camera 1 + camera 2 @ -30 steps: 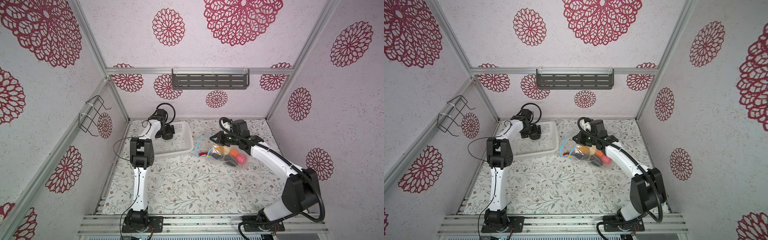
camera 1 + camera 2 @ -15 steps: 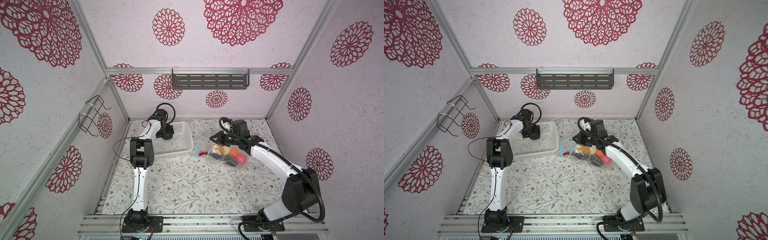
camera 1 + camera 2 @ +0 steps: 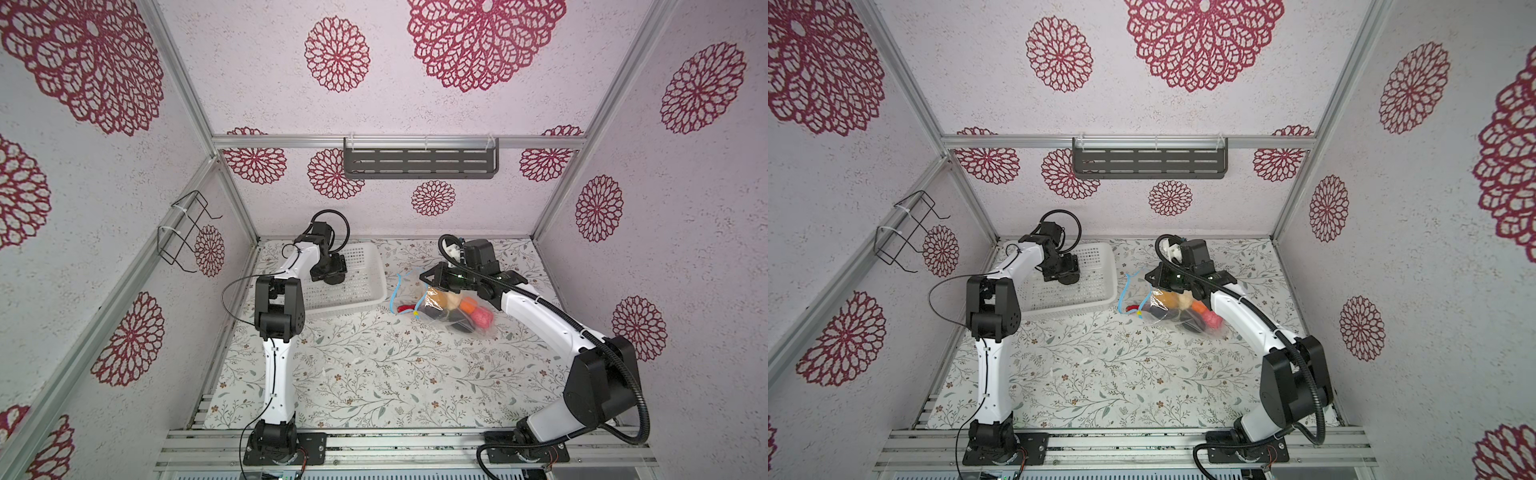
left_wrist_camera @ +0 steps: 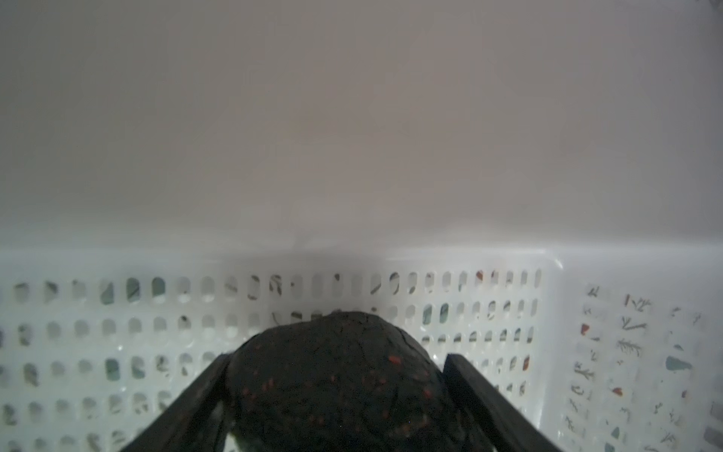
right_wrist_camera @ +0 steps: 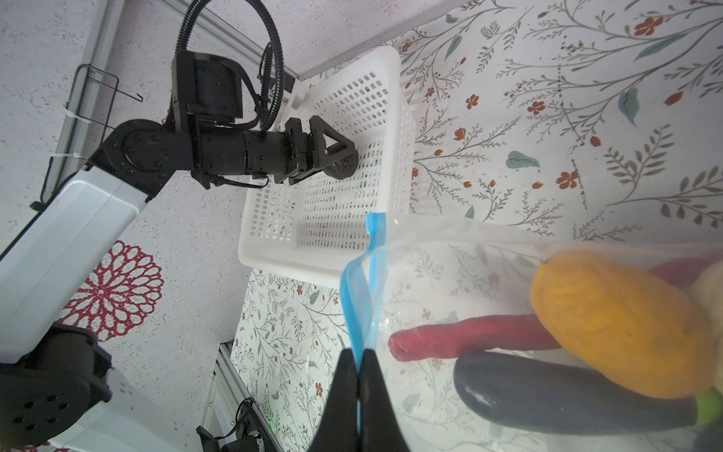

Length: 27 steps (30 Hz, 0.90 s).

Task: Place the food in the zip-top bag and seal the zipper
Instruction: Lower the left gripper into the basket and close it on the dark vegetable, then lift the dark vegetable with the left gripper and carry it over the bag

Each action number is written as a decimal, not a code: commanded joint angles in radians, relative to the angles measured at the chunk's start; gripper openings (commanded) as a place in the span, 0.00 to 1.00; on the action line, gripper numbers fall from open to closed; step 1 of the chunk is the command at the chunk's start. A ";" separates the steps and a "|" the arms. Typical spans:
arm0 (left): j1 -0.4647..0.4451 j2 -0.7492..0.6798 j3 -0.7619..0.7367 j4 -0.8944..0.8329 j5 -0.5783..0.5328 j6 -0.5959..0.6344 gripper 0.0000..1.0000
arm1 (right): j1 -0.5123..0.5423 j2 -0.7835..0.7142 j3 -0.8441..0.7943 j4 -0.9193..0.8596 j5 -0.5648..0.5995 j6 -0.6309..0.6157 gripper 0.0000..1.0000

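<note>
The clear zip-top bag [image 3: 453, 311] [image 3: 1183, 311] lies on the floral mat, its mouth facing the basket. It holds food: a yellow-orange potato shape [image 5: 610, 325], a red chilli [image 5: 469, 336], a black green-tipped piece [image 5: 567, 395], a cream ball [image 5: 710, 285], an orange piece [image 3: 468, 306] and a pink-red ball [image 3: 482, 318]. My right gripper [image 5: 358, 356] [image 3: 424, 276] is shut on the light blue zipper [image 5: 358, 297], lifting that edge. The yellow slider [image 3: 415, 313] sits at the strip's near end. My left gripper [image 4: 336, 358] [image 3: 338, 274] reaches into the basket, closed round a black lump [image 4: 332, 383] [image 5: 344, 166] with red specks.
The white perforated basket [image 3: 365, 291] [image 3: 1100, 297] [image 4: 555, 297] stands at the back left, just left of the bag. A wire rack [image 3: 187, 232] hangs on the left wall and a grey shelf [image 3: 419, 164] on the back wall. The floral mat [image 3: 374, 365] stretches toward the front.
</note>
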 commanded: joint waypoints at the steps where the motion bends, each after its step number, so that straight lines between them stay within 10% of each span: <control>1: -0.029 -0.117 -0.060 0.037 -0.003 -0.013 0.70 | -0.011 -0.021 0.018 0.006 0.001 -0.003 0.00; 27: -0.219 -0.609 -0.479 0.173 -0.027 -0.101 0.67 | -0.013 -0.069 -0.064 0.078 -0.005 0.026 0.00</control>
